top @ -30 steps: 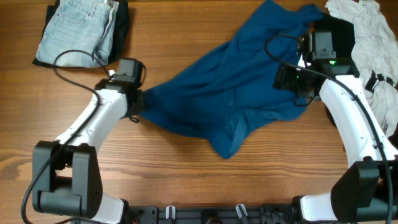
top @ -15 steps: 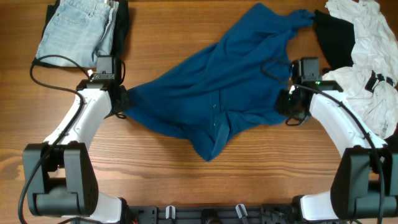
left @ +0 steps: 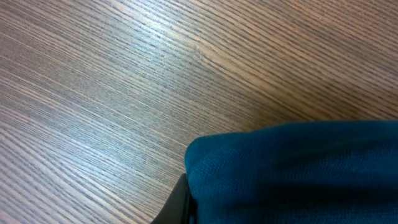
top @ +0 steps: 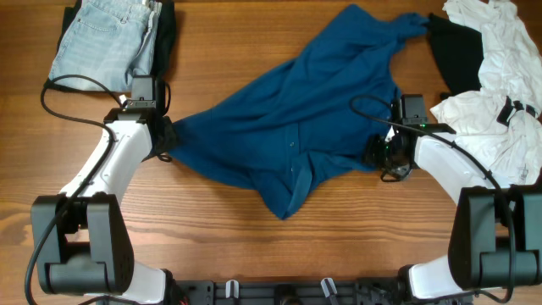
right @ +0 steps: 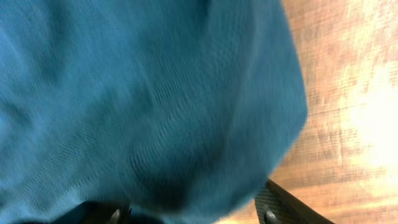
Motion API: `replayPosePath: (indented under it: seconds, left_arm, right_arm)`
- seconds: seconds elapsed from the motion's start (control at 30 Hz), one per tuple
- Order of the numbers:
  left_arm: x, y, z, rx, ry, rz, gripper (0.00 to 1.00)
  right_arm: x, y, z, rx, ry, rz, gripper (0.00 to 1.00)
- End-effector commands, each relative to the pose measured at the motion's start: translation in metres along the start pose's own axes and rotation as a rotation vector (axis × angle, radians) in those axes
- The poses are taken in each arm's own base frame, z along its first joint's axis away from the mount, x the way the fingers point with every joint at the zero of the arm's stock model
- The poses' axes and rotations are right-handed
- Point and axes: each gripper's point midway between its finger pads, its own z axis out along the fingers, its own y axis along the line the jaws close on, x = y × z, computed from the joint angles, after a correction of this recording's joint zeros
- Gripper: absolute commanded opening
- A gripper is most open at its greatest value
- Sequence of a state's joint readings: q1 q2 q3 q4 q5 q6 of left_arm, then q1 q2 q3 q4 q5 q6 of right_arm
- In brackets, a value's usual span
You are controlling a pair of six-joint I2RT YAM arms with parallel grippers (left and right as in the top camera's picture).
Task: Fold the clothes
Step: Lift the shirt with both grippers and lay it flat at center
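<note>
A blue shirt (top: 296, 119) lies crumpled and spread across the middle of the wooden table. My left gripper (top: 168, 140) is at its left edge, shut on a fold of the shirt; the left wrist view shows blue cloth (left: 298, 168) bunched over one dark finger (left: 180, 205). My right gripper (top: 378, 152) is at the shirt's right edge. In the right wrist view its fingers (right: 189, 214) stand wide apart, with blue cloth (right: 143, 93) bulging between them.
Folded light jeans (top: 106, 38) lie on a dark garment at the back left. A heap of white clothes (top: 500, 93) and a black garment (top: 457, 51) fill the back right. Bare wood shows along the table's front (top: 271, 246).
One second ago the right gripper was at the back right. It has moved forward and left to the shirt's right edge. The left gripper pulled the shirt leftwards, then stayed still.
</note>
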State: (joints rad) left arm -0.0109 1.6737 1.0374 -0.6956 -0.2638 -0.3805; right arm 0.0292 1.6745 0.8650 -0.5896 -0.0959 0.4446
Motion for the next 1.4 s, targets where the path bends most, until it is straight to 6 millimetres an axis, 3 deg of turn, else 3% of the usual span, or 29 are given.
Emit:
replayPosePath:
  seconds: [0.0,0.03,0.1,0.13,0.2,0.27,0.4,0.5,0.57,0.6,0.67,0.73,0.77,0.87,0.9,1.07,1.13,1.23,1.3,1.37]
  left_arm:
    - [-0.011,0.002,-0.007,0.007,-0.033,-0.039,0.04]
    - [-0.011,0.002,-0.007,0.007,-0.033,-0.039,0.04]
    - [-0.011,0.002,-0.007,0.007,-0.033,-0.039,0.04]
    - [-0.011,0.002,-0.007,0.007,-0.033,-0.039,0.04]
    - [-0.012,0.003,-0.008,0.003,-0.037,-0.039,0.04]
    - [-0.019,0.004,-0.018,0.004,-0.054,-0.045,0.04]
    - [-0.051,0.007,-0.078,0.042,-0.134,-0.07,0.04]
    - [-0.084,0.012,-0.148,0.11,-0.272,-0.112,0.04]
    - [-0.103,0.02,-0.205,0.175,-0.404,-0.152,0.04]
    - [-0.106,0.023,-0.219,0.192,-0.438,-0.163,0.04]
    - [-0.112,0.031,-0.268,0.258,-0.554,-0.191,0.04]
    - [-0.112,0.041,-0.31,0.322,-0.653,-0.216,0.04]
    - [-0.107,0.048,-0.341,0.376,-0.722,-0.23,0.04]
    - [-0.09,0.068,-0.4,0.476,-0.86,-0.255,0.04]
    - [-0.078,0.079,-0.429,0.526,-0.933,-0.267,0.04]
    - [-0.041,0.117,-0.499,0.632,-1.158,-0.323,0.04]
    - [-0.032,0.131,-0.517,0.645,-1.23,-0.355,0.04]
    - [-0.033,0.145,-0.522,0.596,-1.277,-0.401,0.04]
    - [-0.043,0.14,-0.514,0.55,-1.262,-0.367,0.04]
    - [-0.06,0.129,-0.497,0.514,-1.207,-0.354,0.04]
  right_arm:
    - [-0.001,-0.02,0.023,0.1,0.001,0.035,0.66]
    - [-0.001,-0.02,0.026,0.102,0.006,0.036,0.52]
    - [0.002,-0.022,0.027,0.11,0.02,0.036,0.09]
    - [0.002,-0.022,0.027,0.109,0.019,0.036,0.04]
    - [-0.002,-0.018,0.021,0.094,0.001,0.036,0.04]
    - [-0.019,-0.011,-0.004,0.066,-0.049,0.039,0.04]
    - [-0.075,-0.001,-0.101,-0.004,-0.241,0.035,0.04]
    - [-0.111,0.005,-0.202,-0.101,-0.432,0.038,0.04]
    - [-0.123,0.009,-0.269,-0.171,-0.551,0.033,0.04]
    - [-0.124,0.01,-0.287,-0.19,-0.583,0.019,0.04]
    - [-0.124,0.012,-0.34,-0.209,-0.674,-0.005,0.04]
    - [-0.12,0.014,-0.373,-0.211,-0.728,-0.032,0.04]
    - [-0.114,0.015,-0.398,-0.213,-0.77,-0.045,0.04]
    - [-0.095,0.018,-0.452,-0.228,-0.872,-0.08,0.04]
    - [-0.082,0.019,-0.475,-0.23,-0.921,-0.105,0.04]
    - [-0.042,0.006,-0.532,-0.192,-1.067,-0.094,0.03]
    - [-0.028,-0.004,-0.549,-0.154,-1.124,-0.068,0.04]
    - [-0.02,-0.013,-0.559,-0.113,-1.165,-0.057,0.04]
    - [-0.024,-0.015,-0.55,-0.088,-1.132,-0.065,0.04]
    - [-0.038,-0.014,-0.529,-0.061,-1.052,-0.075,0.04]
